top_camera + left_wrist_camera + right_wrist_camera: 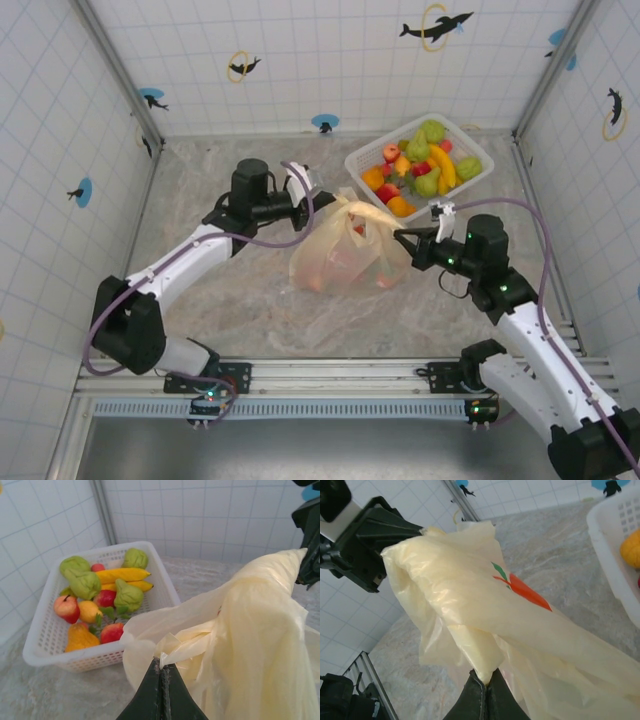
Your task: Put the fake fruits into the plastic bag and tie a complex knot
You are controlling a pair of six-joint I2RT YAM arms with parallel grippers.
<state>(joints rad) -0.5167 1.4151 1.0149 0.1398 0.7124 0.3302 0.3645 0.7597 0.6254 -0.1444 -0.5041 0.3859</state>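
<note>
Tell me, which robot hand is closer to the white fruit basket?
Right, slightly. The right gripper holds the plastic bag just before the basket, at its near corner; the left gripper holds it farther off, at the basket's left.

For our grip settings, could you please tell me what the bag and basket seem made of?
The bag: thin translucent cream plastic film, slightly glossy; it crumples and lets light through. The basket: rigid white plastic, likely moulded; matte lattice walls.

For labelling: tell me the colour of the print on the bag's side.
Orange-red with green leaves, on the cream-yellow plastic bag; best in the right wrist view.
</note>
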